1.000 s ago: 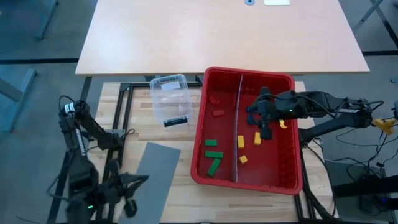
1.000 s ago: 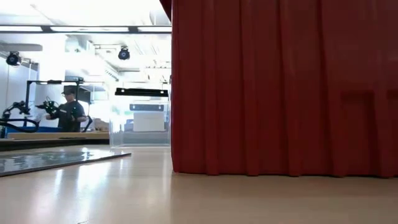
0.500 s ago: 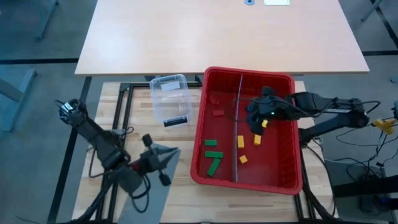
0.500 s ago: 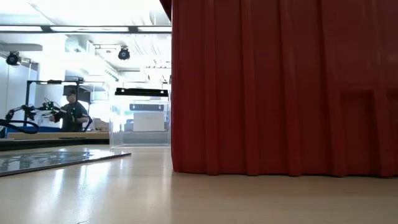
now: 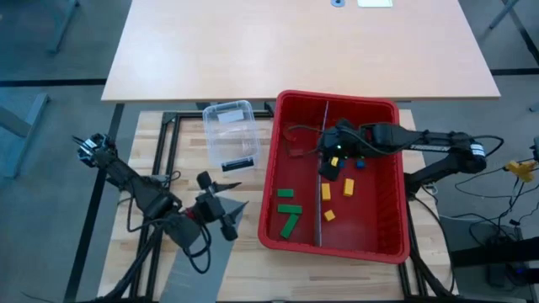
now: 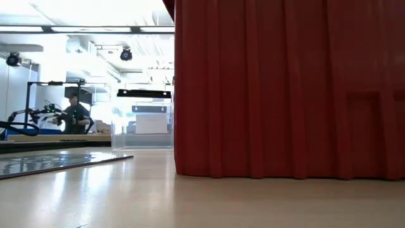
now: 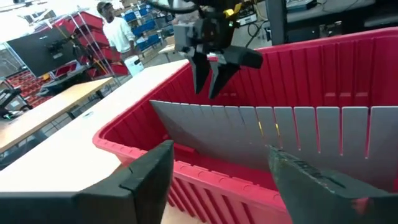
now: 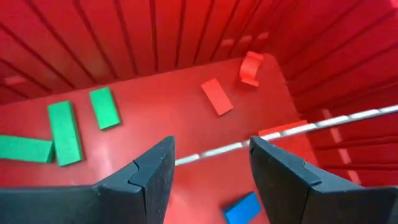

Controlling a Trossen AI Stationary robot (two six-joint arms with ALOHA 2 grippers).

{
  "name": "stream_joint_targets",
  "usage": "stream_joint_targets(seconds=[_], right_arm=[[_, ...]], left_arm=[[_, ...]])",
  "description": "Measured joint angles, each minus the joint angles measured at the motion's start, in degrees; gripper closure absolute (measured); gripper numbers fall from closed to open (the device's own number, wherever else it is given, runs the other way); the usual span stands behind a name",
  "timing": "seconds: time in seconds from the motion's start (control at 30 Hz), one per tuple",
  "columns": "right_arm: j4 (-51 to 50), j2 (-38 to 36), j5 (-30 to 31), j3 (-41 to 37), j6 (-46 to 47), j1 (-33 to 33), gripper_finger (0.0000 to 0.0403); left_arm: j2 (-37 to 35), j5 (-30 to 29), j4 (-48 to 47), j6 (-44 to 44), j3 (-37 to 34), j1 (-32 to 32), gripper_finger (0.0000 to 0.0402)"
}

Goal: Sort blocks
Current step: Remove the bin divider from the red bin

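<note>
Right tool (image 5: pixel 330 160): hangs over the grey divider (image 5: pixel 322 181) inside the red bin (image 5: pixel 337 102), a little toward the bin's far end. Its fingers are spread apart with nothing between them; the right wrist view looks down at a slant past them at the bin floor.
Likely reason for that pose: a spread, empty tool held above the blocks reads as a pick being lined up. Which block it is after cannot be told.
Left tool (image 5: pixel 221 215): high over the bench (image 5: pixel 168 139), just outside the bin's left wall, above a grey panel (image 5: pixel 198 273) lying flat there. Its fingers are parted and hold nothing. It looks to be waiting.
Red blocks (image 8: pixel 217 96): two lie in the left compartment near the far end, one flat bar and one smaller piece.
Green blocks (image 5: pixel 289 209): three bars grouped in the left compartment toward the near end.
Yellow blocks (image 5: pixel 327 192): three in the right compartment, scattered near the divider.
Blue block (image 5: pixel 360 164): in the right compartment, close beside the right tool; the right wrist view shows it just under the fingers.
Sorting so far: judged from the layout, red and green sit on one side of the divider, yellow and blue on the other.
Clear tub (image 5: pixel 229 135): on the bench beside the bin's left wall; no block shows inside.
Background: a person (image 6: pixel 74 114) stands far off in the room.
</note>
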Motion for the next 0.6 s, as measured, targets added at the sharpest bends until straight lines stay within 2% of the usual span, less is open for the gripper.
stream_joint_targets(seconds=[0.17,0.43,0.5,0.6], right_arm=[[-0.33,1.39,-1.08,0.57,-1.33,-2.60,0.0217],[-3.26,1.90,-2.32,0.57,-5.56,-4.82,0.0217],[-3.07,1.42,-2.87,0.57,-9.12,-4.76,0.0217],[-4.30,0.35,-5.08,0.57,-19.61,-4.73,0.0217]], left_arm=[[0.00,0.00,-0.02,0.35,0.00,0.04,0.0154],[0.00,0.00,-0.06,0.39,0.00,0.08,0.0177],[0.00,0.00,-0.04,0.37,-0.02,0.09,0.0182],[0.00,0.00,-0.06,0.55,-0.02,0.19,0.0186]])
